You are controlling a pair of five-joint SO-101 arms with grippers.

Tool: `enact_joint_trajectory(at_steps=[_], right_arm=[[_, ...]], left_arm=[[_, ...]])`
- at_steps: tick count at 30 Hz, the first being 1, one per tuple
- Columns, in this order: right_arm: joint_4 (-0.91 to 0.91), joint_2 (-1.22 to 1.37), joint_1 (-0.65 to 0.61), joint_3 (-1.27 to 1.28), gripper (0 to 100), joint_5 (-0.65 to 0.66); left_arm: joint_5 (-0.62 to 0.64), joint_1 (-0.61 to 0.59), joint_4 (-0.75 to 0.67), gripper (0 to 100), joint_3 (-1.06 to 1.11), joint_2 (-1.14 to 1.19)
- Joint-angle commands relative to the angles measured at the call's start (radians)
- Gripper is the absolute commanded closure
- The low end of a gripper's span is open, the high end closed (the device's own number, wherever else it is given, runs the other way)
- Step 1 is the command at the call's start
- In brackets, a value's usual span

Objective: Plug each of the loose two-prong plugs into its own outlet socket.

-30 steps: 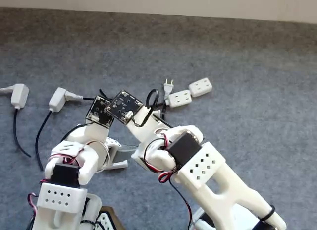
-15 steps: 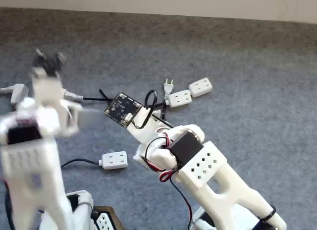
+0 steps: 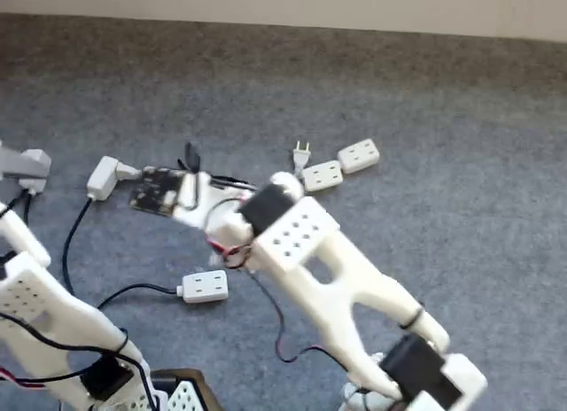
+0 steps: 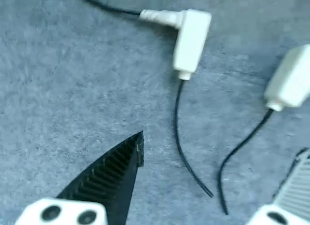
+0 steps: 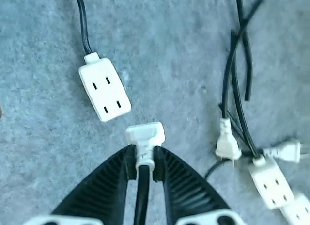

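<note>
Plug (image 5: pixel 145 136), likely light and rigid on a limp cord, is pinched at its neck between the fingers of the right gripper (image 5: pixel 144 161), just before the outlet socket (image 5: pixel 104 89) on the carpet, while the left gripper (image 4: pixel 218 162) is spread wide, holding nothing

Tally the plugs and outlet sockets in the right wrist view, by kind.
outlet sockets: 3
two-prong plugs: 3, one held in the right gripper
Total: 6
</note>
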Motion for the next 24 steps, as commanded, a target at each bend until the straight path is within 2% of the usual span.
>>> enact_joint_trajectory(at_steps=[1, 10, 15, 24], right_arm=[[0.005, 0.068, -0.068, -0.085, 99.1, 0.011], [-0.036, 0.136, -0.094, -0.041, 99.1, -0.015], [-0.031, 0.143, -0.094, -0.038, 99.1, -0.015], [-0.061, 0.142, -0.101, 0.070, 99.1, -0.009]], left_arm=[[-0.055, -0.048, 0.006, 55, -0.127, 0.058], [-0.150, -0.124, -0.012, 55, -0.154, 0.162], [-0.150, -0.147, -0.074, 55, -0.153, 0.219], [-0.152, -0.145, -0.074, 55, -0.153, 0.232]])
